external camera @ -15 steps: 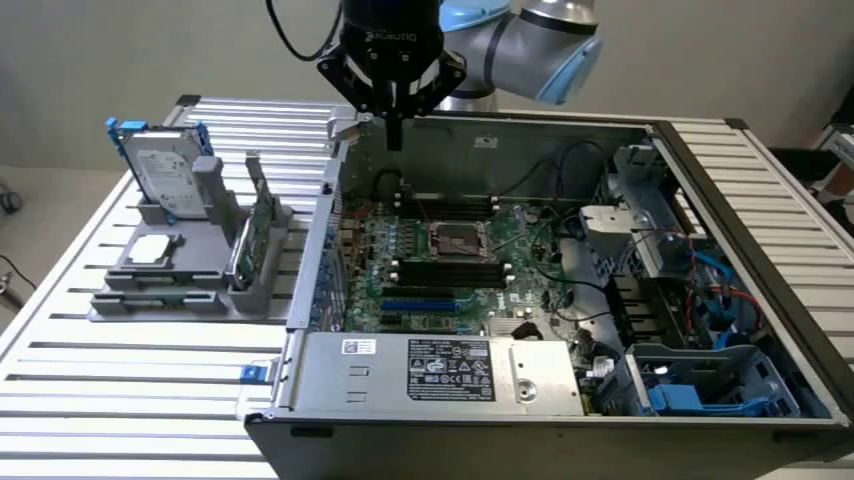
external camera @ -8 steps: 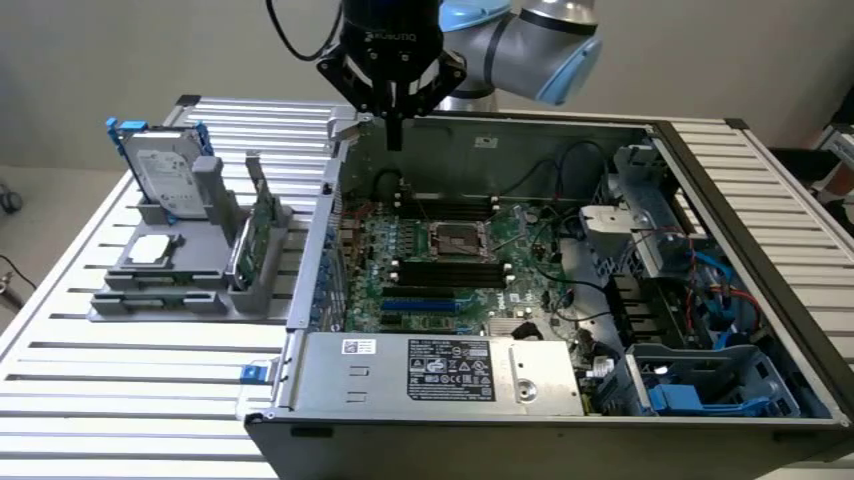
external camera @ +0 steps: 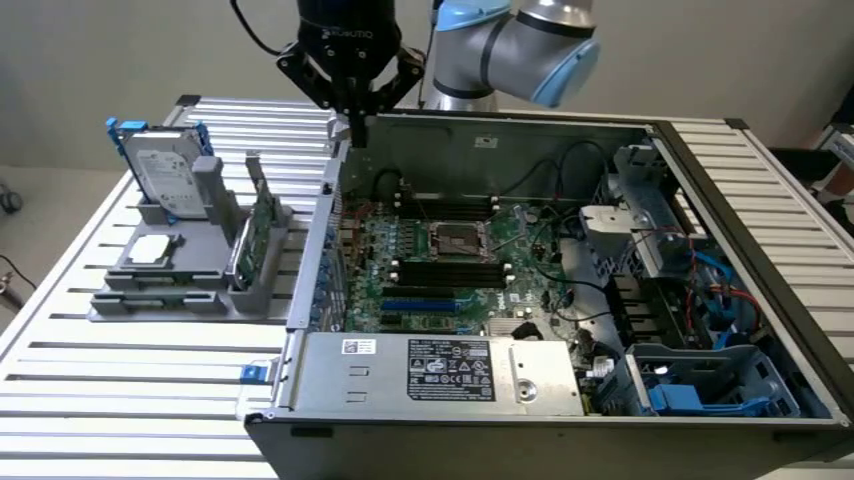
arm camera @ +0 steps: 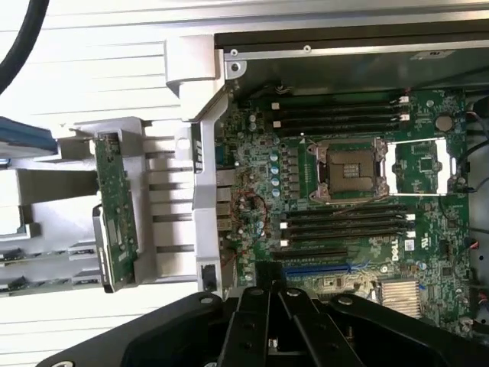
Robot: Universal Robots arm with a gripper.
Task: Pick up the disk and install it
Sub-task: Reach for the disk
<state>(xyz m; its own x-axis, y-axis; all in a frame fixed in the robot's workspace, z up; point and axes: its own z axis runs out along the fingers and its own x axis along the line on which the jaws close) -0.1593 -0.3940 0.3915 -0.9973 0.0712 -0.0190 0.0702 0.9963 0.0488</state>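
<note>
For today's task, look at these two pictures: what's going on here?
A robot arm is at work over an open computer case. Its gripper is shut and holds nothing, hanging above the case's far corner on the exterior view's left. The disk, in its blue carrier, stands upright in a grey rack outside the case, apart from the gripper. It has not yet been picked up.
</note>
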